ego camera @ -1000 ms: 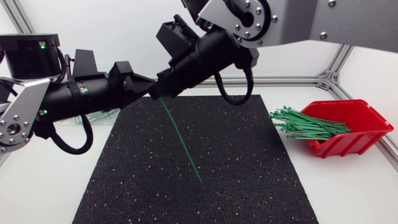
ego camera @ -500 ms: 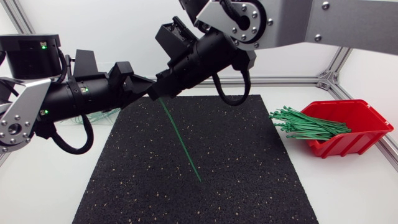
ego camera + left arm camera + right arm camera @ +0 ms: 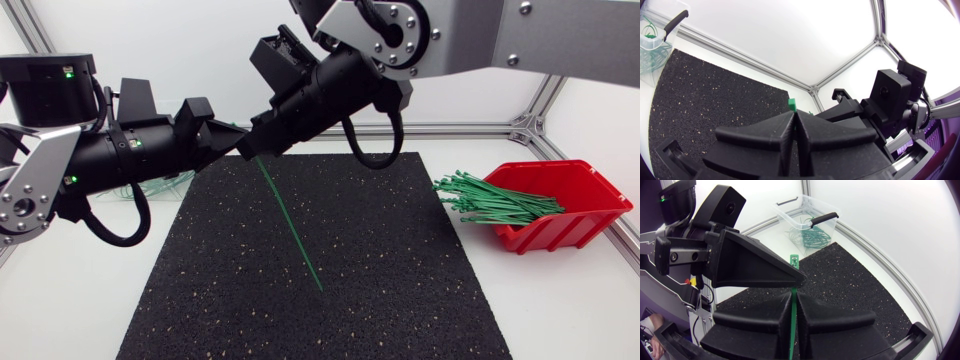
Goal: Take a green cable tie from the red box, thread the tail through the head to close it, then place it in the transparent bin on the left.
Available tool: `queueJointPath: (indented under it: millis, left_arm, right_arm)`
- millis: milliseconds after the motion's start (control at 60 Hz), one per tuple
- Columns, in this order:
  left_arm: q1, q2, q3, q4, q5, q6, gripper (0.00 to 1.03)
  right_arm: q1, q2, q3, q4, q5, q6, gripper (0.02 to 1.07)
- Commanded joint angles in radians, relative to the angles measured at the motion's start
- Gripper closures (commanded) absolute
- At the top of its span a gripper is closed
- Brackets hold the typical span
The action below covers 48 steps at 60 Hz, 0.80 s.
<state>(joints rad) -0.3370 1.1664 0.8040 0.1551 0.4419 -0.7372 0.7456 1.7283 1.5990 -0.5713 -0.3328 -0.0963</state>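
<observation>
My right gripper (image 3: pixel 794 296) pinches the green cable tie (image 3: pixel 792 317) by its strap, with the head poking out just ahead and the tail slanting down to the black mat (image 3: pixel 400 260). My left gripper (image 3: pixel 795 114), fingers pressed together, has its tips right at that head.

No writing, label, number or sign can be read on anything in these views.

Bright, diffuse light leaves the white table (image 3: pixel 560 310) nearly washed out, with shadows faint and soft; the black mat (image 3: pixel 380 280) stays dull, the transparent bin (image 3: pixel 826 230) pales against the far wall, and the frame rail (image 3: pixel 740 55) bows in the wrist views
</observation>
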Motion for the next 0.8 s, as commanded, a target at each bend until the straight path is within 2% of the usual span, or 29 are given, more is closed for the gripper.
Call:
queueJointPath:
  millis: [0, 67, 217, 317, 417, 533, 783]
  left_arm:
    - [0.000, 0.012, -0.014, 0.021, 0.035, -0.014, 1.00]
    - [0.003, 0.015, -0.012, 0.021, 0.043, -0.008, 1.00]
    - [0.024, 0.021, -0.014, 0.012, 0.084, 0.029, 1.00]
    - [0.036, 0.027, -0.014, 0.000, 0.106, 0.087, 1.00]
    - [0.052, 0.038, -0.008, -0.009, 0.136, 0.142, 1.00]
    - [0.087, 0.059, -0.008, -0.015, 0.155, 0.213, 1.00]
    - [0.164, 0.070, -0.006, -0.054, 0.320, 0.328, 1.00]
  right_arm:
    - [0.011, 0.016, -0.037, 0.011, -0.003, 0.013, 1.01]
    - [0.012, 0.013, -0.039, 0.011, -0.005, 0.009, 1.00]
    - [0.011, -0.003, -0.043, 0.007, -0.003, -0.010, 0.78]
    - [0.008, -0.010, -0.047, -0.009, -0.002, -0.036, 0.59]
    - [-0.005, -0.018, -0.043, -0.044, -0.002, -0.068, 0.46]
    - [-0.026, -0.038, -0.053, -0.084, -0.003, -0.103, 0.40]
    - [-0.095, -0.102, -0.117, -0.119, -0.005, -0.178, 0.37]
